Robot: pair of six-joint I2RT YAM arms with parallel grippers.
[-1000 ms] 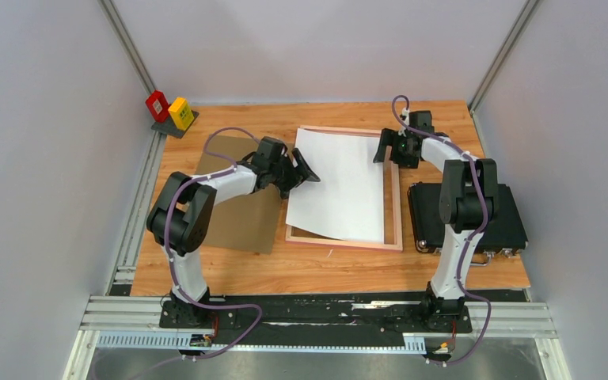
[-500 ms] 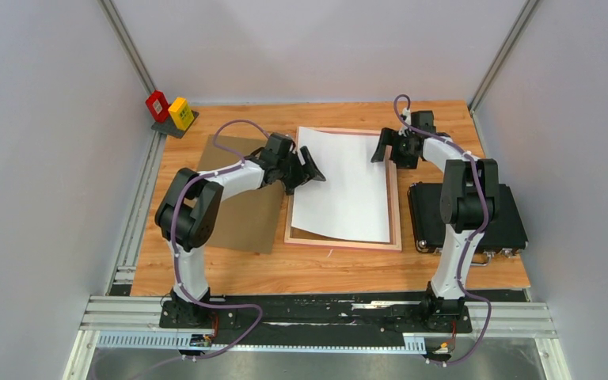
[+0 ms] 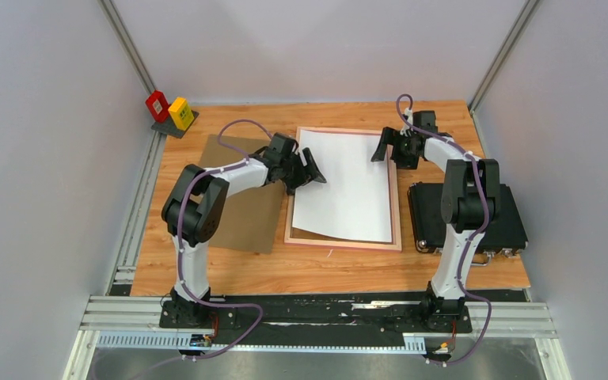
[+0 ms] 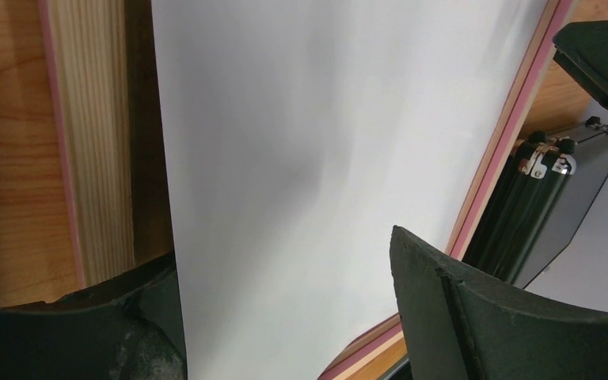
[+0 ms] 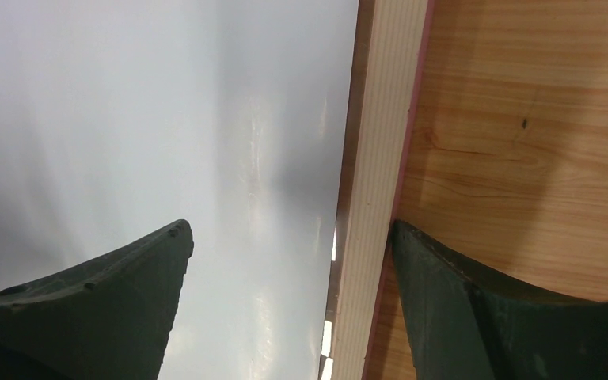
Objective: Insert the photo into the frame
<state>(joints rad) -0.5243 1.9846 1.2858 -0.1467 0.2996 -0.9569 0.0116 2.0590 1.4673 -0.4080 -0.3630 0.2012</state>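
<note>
The frame [image 3: 397, 207] lies flat mid-table, its light-wood back up. The photo [image 3: 347, 186] lies in it face down, only its white back showing; its near edge curls up slightly. My left gripper [image 3: 310, 170] is open at the photo's left edge. In the left wrist view the photo [image 4: 324, 158] runs between the spread fingers of the left gripper [image 4: 281, 265], next to the frame's left rail [image 4: 95, 142]. My right gripper [image 3: 384, 149] is open at the frame's far right corner. In the right wrist view the right gripper [image 5: 289, 229] straddles the frame's rail [image 5: 380, 158] and the photo's edge [image 5: 127, 119].
A brown backing board [image 3: 241, 214] lies left of the frame, under my left arm. A black case [image 3: 491, 214] lies right of the frame and shows in the left wrist view [image 4: 538, 214]. A red block [image 3: 157, 105] and a yellow block [image 3: 180, 112] stand at the far left corner.
My left gripper has moved slightly right. The photo has shifted right with it and now lies squarer inside the frame. The right gripper has barely moved.
</note>
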